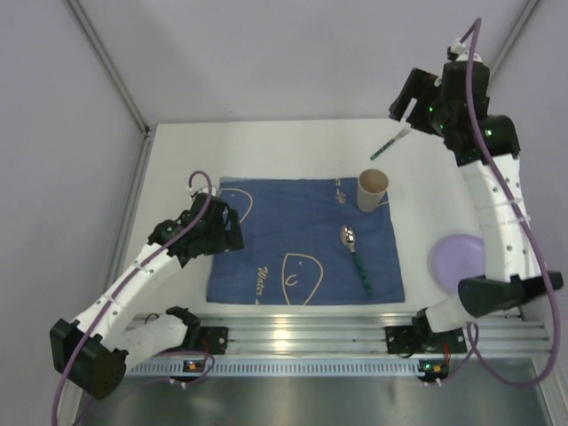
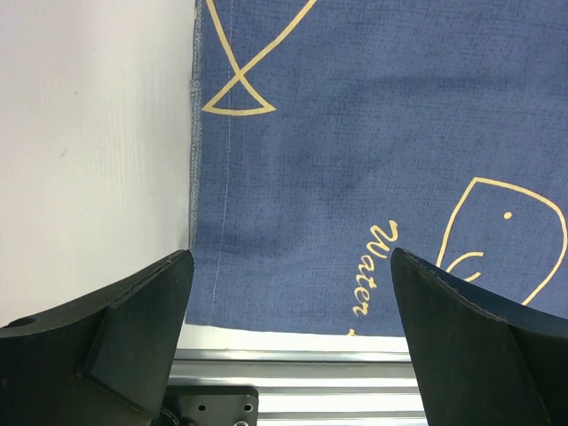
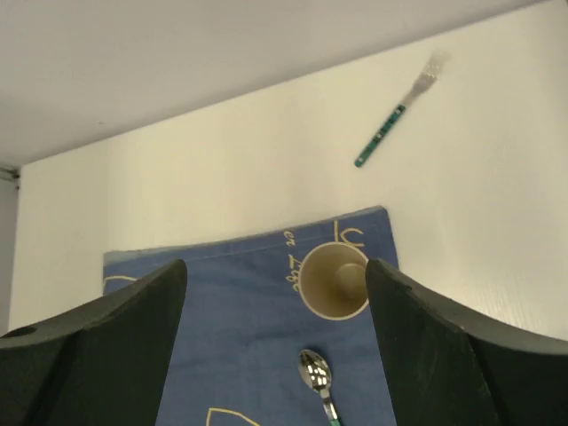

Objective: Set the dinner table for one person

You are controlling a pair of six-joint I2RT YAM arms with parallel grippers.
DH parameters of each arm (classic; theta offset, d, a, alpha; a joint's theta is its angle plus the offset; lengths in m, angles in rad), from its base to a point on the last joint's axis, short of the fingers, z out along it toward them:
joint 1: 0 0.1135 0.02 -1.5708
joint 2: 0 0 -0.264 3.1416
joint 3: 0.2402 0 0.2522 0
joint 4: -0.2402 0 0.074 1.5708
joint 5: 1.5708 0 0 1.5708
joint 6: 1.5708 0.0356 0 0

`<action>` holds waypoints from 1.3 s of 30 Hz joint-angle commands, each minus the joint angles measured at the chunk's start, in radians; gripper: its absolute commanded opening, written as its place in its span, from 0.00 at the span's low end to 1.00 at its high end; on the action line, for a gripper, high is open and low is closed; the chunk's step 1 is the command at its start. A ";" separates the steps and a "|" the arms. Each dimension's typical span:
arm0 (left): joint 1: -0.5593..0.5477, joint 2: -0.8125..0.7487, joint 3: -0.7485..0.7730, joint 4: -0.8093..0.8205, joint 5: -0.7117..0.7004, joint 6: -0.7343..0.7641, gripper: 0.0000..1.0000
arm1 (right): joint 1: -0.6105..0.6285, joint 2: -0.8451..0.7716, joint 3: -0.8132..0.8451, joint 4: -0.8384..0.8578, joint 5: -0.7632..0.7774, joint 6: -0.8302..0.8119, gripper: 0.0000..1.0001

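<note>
The white dinner table (image 1: 177,177) carries a blue cloth (image 1: 293,226) with line drawings. On the cloth stand a tan paper cup (image 1: 373,189), upright at the far right corner, and a spoon (image 1: 355,257) with a green handle. A green-handled fork (image 1: 390,142) lies on the bare table beyond the cup. A purple plate (image 1: 454,259) lies right of the cloth, partly hidden by the right arm. My left gripper (image 1: 231,226) is open and empty low over the cloth's left edge (image 2: 291,257). My right gripper (image 1: 404,99) is open and empty, high over the far right (image 3: 275,266).
A silver rail (image 1: 302,337) runs along the near edge and shows in the left wrist view (image 2: 355,373). Grey walls close the far and left sides. In the right wrist view the cup (image 3: 335,280), spoon (image 3: 318,377) and fork (image 3: 390,124) lie far below.
</note>
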 commanded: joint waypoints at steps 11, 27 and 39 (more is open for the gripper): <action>-0.003 0.018 0.000 0.076 0.030 0.066 0.98 | -0.223 0.865 0.544 0.005 -0.084 0.110 0.77; 0.000 0.363 0.212 0.035 -0.003 0.152 0.98 | -0.230 1.185 0.652 0.155 0.027 0.172 0.71; 0.020 0.730 0.522 -0.008 0.060 0.150 0.98 | -0.220 1.277 0.704 0.095 0.083 0.103 0.51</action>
